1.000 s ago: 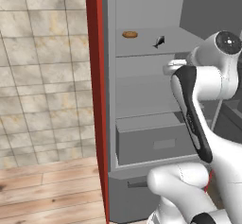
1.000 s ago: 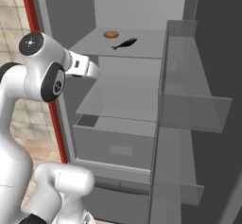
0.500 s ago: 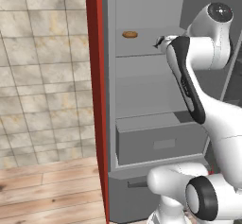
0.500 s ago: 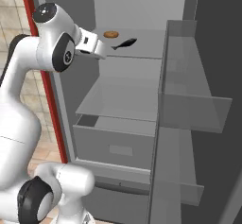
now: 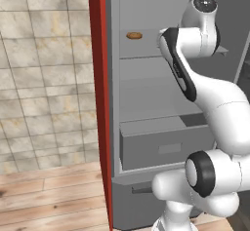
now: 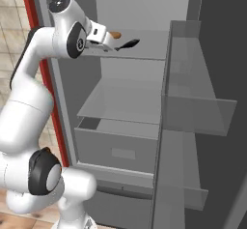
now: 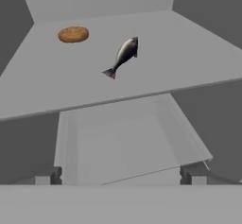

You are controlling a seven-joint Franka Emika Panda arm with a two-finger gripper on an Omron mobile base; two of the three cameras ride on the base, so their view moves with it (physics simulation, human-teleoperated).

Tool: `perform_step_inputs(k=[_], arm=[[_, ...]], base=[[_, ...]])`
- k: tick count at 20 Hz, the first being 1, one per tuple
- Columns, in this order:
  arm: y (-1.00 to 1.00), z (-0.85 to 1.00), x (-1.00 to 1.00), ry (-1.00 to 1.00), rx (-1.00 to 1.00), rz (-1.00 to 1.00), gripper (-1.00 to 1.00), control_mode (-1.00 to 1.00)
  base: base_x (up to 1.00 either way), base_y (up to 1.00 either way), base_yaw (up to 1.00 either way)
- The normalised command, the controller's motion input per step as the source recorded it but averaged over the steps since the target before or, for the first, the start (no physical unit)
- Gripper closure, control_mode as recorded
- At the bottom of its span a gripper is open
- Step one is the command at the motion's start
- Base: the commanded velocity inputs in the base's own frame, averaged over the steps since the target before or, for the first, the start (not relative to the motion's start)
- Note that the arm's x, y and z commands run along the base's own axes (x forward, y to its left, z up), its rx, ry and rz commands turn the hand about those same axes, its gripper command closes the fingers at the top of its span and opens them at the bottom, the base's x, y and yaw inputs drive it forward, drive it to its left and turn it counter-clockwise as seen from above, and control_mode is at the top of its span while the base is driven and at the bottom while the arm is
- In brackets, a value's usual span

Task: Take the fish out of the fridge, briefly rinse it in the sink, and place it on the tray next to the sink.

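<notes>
Fish [image 7: 125, 54] lay free on the upper fridge [image 6: 144, 10] shelf beside an oval food item [image 7: 73, 34], so the gripper [image 7: 121, 173] stood wide apart, holding nothing.

Left of the arm, a wall [image 5: 44, 79] of beige marbled tiles meets a light wood plank floor [image 5: 49, 196] under even, flat light, with no window in sight
</notes>
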Motion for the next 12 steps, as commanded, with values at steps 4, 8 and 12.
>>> perform_step_inputs(k=[4,8,12], arm=[[-0.05,-0.07,0.63,0.00,0.00,0.00,-1.00,-1.00],[-0.31,-0.10,0.49,0.00,-0.03,0.00,-1.00,-1.00],[-0.38,-0.13,0.31,0.00,-0.05,0.00,-1.00,-1.00]], base=[[0.00,0.00,0.00],[0.00,0.00,0.00],[0.00,0.00,0.00]])
